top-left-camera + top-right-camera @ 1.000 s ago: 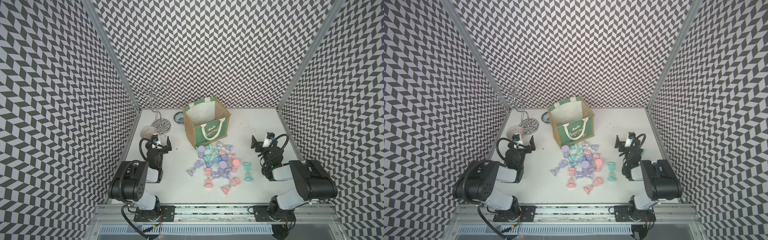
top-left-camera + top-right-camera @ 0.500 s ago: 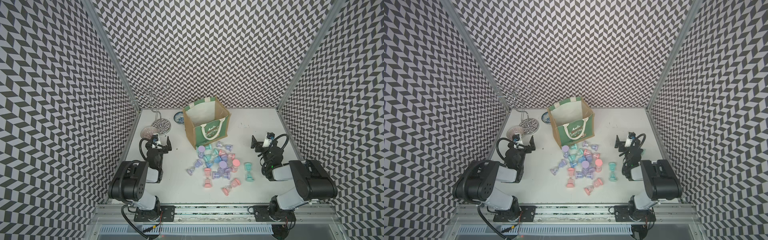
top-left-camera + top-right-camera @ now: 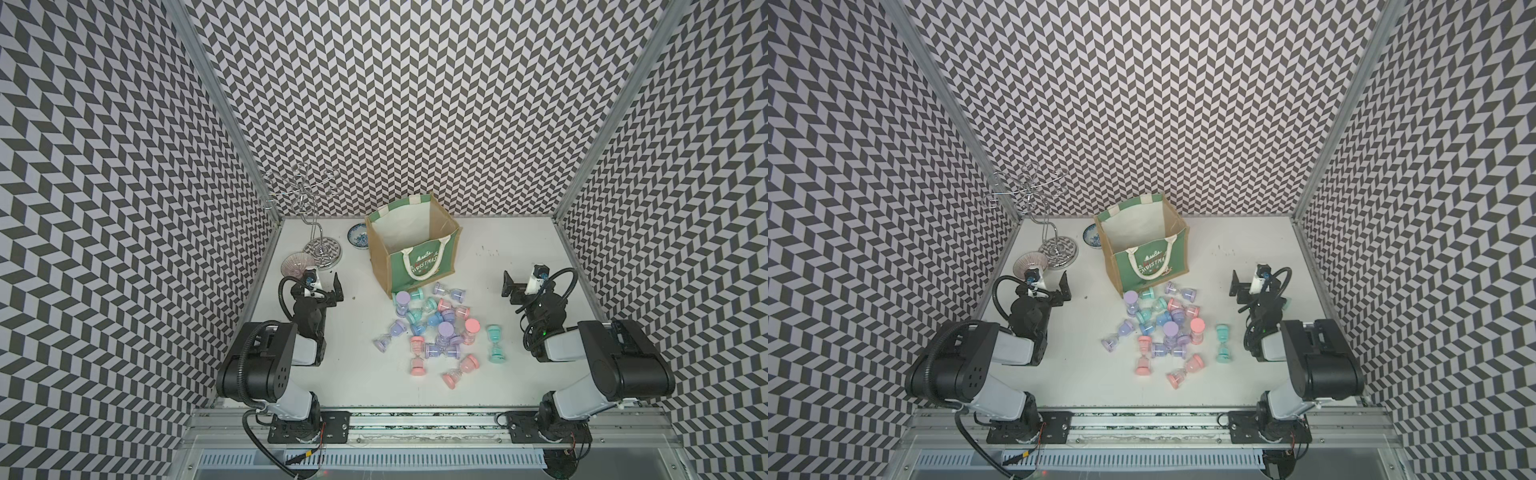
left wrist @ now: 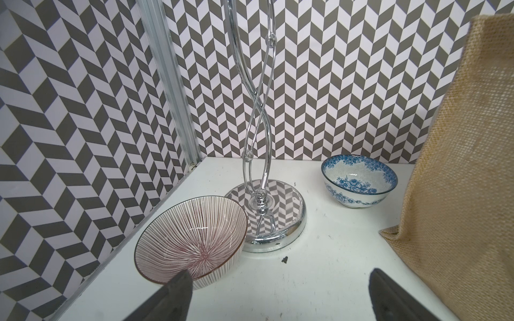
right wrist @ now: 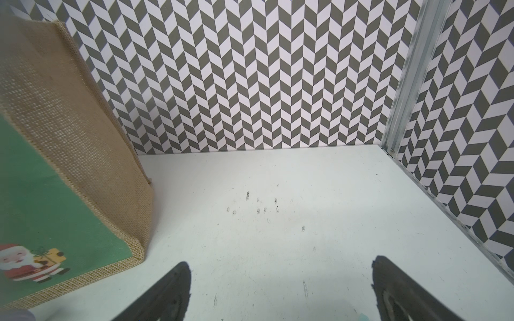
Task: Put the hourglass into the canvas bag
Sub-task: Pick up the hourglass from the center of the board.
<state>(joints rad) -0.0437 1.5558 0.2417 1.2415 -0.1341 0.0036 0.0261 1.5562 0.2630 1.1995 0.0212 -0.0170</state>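
Top views: pastel hourglasses (image 3: 436,332) are seen scattered on the worktop (image 3: 365,374) before the canvas bag (image 3: 419,266), none seen inside. Left wrist: the left hand (image 4: 278,278) is seen spread, empty. Right wrist: the right hand (image 5: 281,275) likewise. Light, fragile-waisted pieces are judged best gripped across the caps.

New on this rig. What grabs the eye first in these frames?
A heap of pastel hourglasses lies scattered mid-table, right in front of the open canvas bag with its green Christmas panel. In the far left corner stand a chrome stand, a striped bowl and a blue-patterned bowl. The left hand and right hand flank the heap, both open and holding nothing.
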